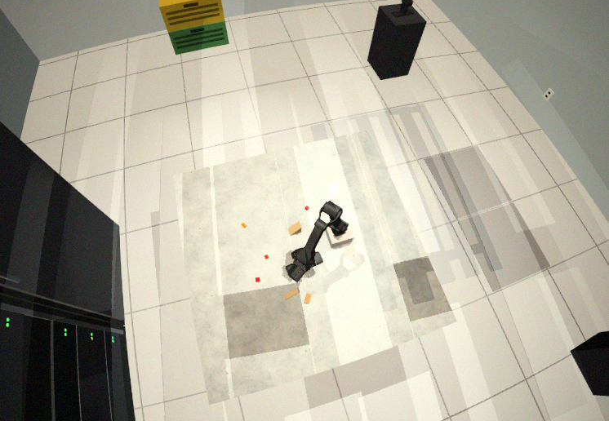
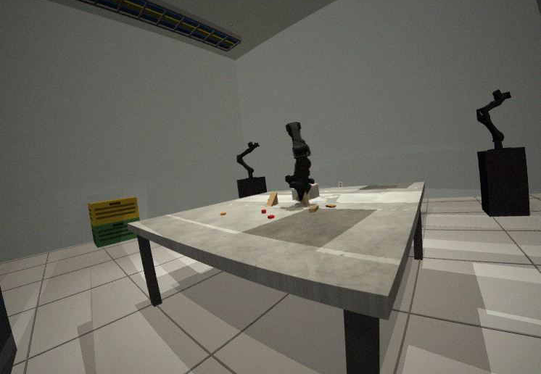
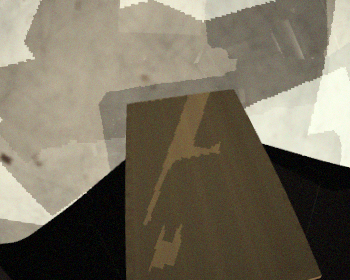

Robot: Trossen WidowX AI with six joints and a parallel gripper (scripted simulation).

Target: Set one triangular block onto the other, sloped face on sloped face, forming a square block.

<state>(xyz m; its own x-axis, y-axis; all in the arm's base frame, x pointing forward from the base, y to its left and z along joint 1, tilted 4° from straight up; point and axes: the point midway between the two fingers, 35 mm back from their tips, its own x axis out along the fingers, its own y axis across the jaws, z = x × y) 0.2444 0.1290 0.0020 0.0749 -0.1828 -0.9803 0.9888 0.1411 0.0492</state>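
Triangular block (image 2: pixel 306 200) (image 3: pixel 214 200) held in the gripper (image 1: pixel 296 269) (image 2: pixel 301 196) (image 3: pixel 186 155), its fingers clamped on either side of it. In the exterior view it sits low at the table (image 1: pixel 255 200) (image 2: pixel 349 260); contact with the surface cannot be told. Second triangular block (image 1: pixel 295 228) (image 2: pixel 272 199) stands on the table, apart from the held one; the two are not joined. Top view: two flat wooden pieces lie near the gripper, a small orange piece (image 1: pixel 243 225) (image 2: pixel 222 213) well apart. Three red bits are scattered on the table. Held block hidden from above.
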